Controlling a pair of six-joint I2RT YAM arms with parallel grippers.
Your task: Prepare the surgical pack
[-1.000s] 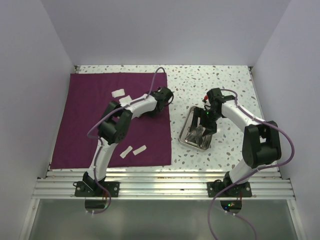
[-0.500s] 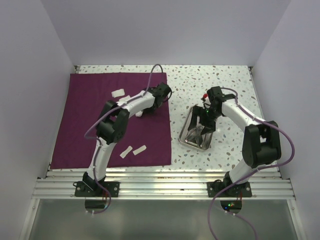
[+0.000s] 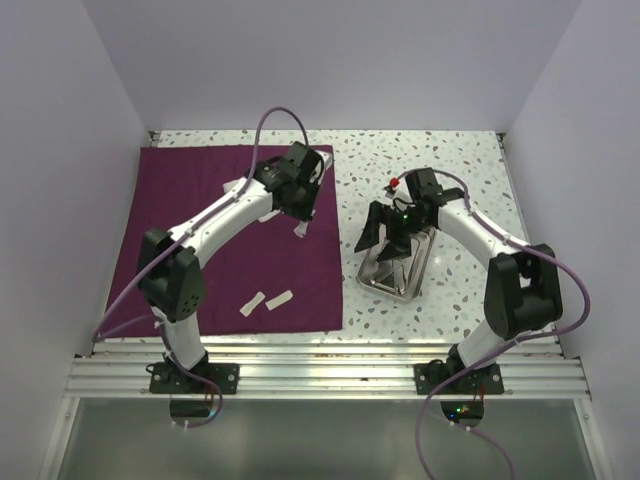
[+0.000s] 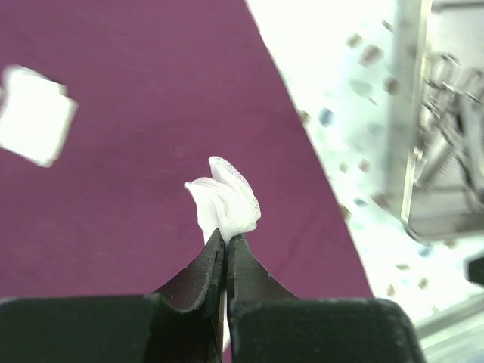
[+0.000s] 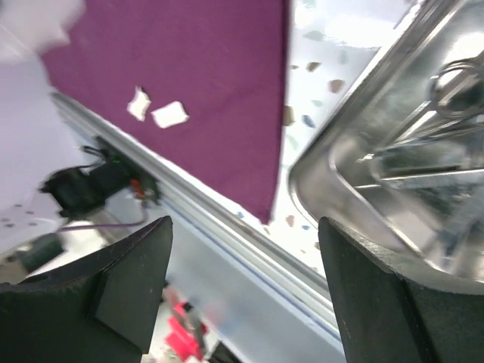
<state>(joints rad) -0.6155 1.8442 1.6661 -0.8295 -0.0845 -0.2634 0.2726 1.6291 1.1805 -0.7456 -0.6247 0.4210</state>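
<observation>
Surgical pack cloth (image 3: 190, 270), maroon, lies spread flat on the left half of the speckled table (image 3: 450, 160). Nearest the arms' bases, two white gauze pads (image 3: 279, 298) rest on it close to its near edge, side by side and just apart. To the right, off the cloth on bare table, sits the shallow steel tray (image 3: 385, 285), with scissors (image 5: 454, 87) and other slim metal tools lying in it; the tweezers are hard to pick out in the glare.

The right arm rises from its base at the near right, folds at the elbow and reaches far and leftward to the tray's far end, wrist bent down. The right gripper (image 3: 386, 234) hangs by the tray's far left corner, its claw spread wide with nothing between the fingers; it seems clear of the tray, though the overhead angle leaves that unsure.

The left arm stretches from the near left in a long diagonal across the cloth, elbow near the cloth's near left, forearm running to its far right part, wrist tipped down. The left gripper (image 4: 225, 243) is pinched tight on a crumpled gauze pad (image 4: 225, 198), which sticks out past the fingertips above the cloth, just inside its right edge. A flat gauze pad (image 4: 34, 113) lies on the cloth off to one side of that gripper.
</observation>
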